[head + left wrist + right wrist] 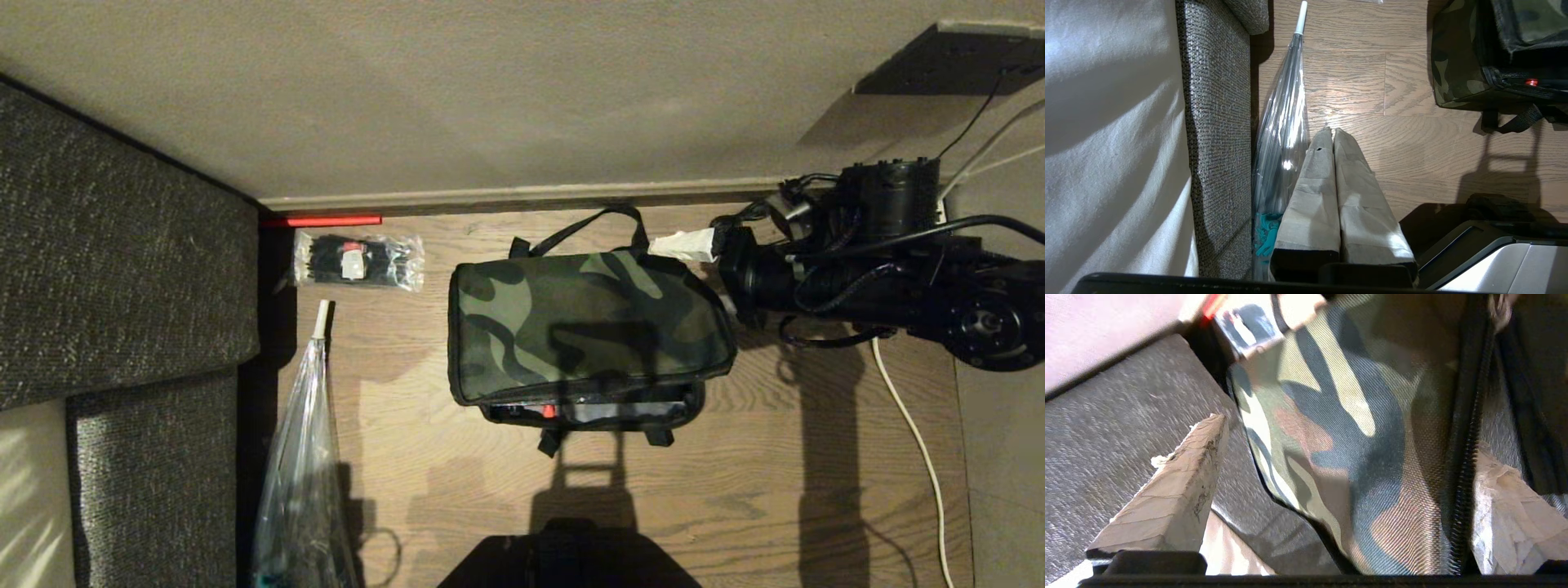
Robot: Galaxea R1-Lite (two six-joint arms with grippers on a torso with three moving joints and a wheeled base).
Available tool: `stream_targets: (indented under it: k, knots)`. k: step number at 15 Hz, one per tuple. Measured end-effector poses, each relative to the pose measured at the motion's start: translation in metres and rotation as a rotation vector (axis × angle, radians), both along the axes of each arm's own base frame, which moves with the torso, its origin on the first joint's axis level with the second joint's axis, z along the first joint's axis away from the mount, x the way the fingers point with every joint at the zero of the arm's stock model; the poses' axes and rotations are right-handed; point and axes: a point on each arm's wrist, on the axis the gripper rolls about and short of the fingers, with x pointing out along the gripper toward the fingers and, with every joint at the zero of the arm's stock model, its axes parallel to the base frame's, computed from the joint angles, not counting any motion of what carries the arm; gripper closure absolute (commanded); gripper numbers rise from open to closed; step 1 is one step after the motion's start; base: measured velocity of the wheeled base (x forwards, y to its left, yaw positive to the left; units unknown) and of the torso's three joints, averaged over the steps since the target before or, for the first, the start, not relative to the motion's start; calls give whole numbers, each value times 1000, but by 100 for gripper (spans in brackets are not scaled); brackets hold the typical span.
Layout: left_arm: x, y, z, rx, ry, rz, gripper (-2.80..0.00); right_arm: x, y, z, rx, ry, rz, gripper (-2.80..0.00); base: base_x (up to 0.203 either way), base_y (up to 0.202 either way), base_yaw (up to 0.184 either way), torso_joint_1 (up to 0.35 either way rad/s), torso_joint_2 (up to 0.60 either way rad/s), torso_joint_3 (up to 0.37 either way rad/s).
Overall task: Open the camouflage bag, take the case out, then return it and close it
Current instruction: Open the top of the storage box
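Wood floor: my right gripper [694,245] open at camouflage bag [584,327] lid edge; left gripper [1334,132] closed, parked. Next: grab lid, lift.

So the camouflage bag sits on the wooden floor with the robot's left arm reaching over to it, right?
Not quite. The arm reaching the camouflage bag is the right arm, its right gripper at the bag's far right corner, as the head view shows. The bag does sit on the wooden floor.
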Motion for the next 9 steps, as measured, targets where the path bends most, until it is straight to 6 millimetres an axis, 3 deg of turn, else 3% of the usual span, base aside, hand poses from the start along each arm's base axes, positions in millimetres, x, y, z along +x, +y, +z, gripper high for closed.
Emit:
stream_targets:
  k: [9]
  knots:
    - [0,0,0,0,0,0,0,3,-20,29,2,-231,-50,-280,0,0,0,0,0,0]
